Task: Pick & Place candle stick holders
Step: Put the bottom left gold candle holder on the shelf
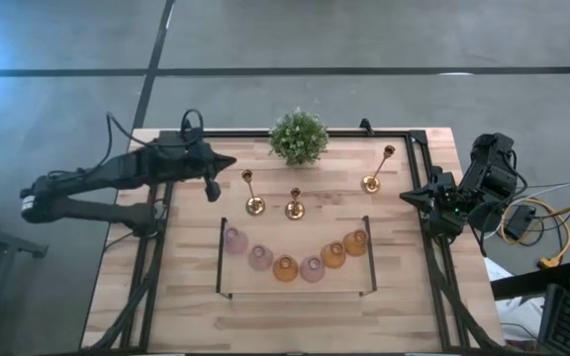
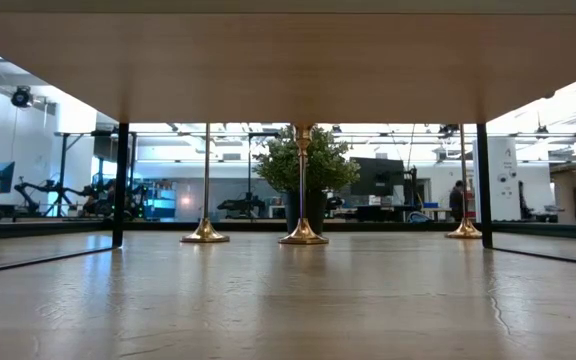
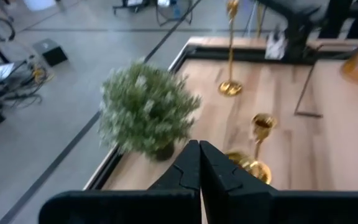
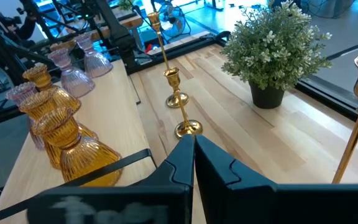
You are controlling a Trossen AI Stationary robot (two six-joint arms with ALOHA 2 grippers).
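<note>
Left dark six-joint arm is reaching in over the bench's left rear, its two-finger tool (image 1: pixel 212 188) pointing mostly sideways with fingers pressed together. Right dark arm is sitting folded at the right edge, tool (image 1: pixel 411 197) fingers closed too.

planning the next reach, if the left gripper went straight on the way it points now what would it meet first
Probably the nearest slim gold brass candlestick. The left gripper, fingers shut, points just beside it, with the bushy green potted plant off to the other side. Depth is unclear, so it might slip between them.
</note>
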